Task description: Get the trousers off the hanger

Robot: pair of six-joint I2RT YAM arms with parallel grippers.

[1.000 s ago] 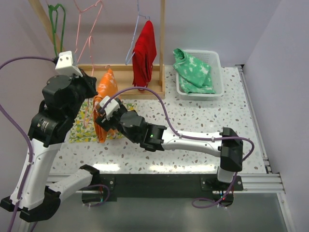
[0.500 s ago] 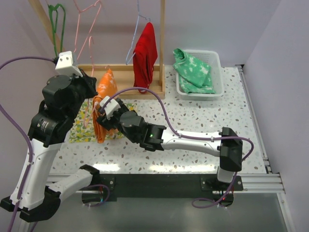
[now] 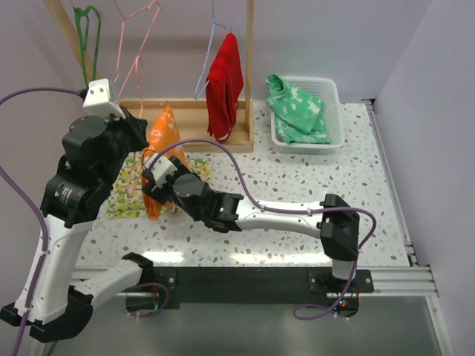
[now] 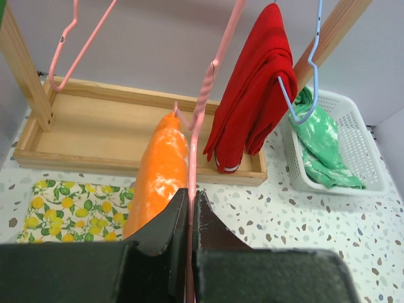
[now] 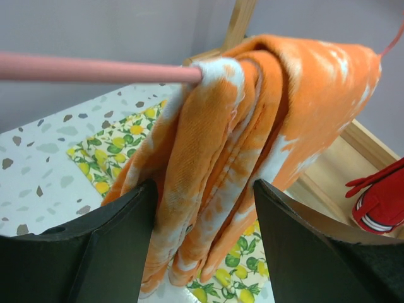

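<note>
So that the orange trousers [image 5: 252, 107] can slide off, the left gripper [image 4: 190, 196] pinches the pink hanger [image 4: 202, 107] tight while the right gripper [image 5: 203, 186] sits spread around them.

Overhead; wrist close-ups on orange trousers [image 3: 165, 130]

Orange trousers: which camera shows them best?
The right wrist view: the orange trousers fill it, folded over the pink hanger, white blotches and folds plain. The left wrist view shows them smaller, lower part hidden behind the left gripper. The top view shows them small and partly covered.
</note>
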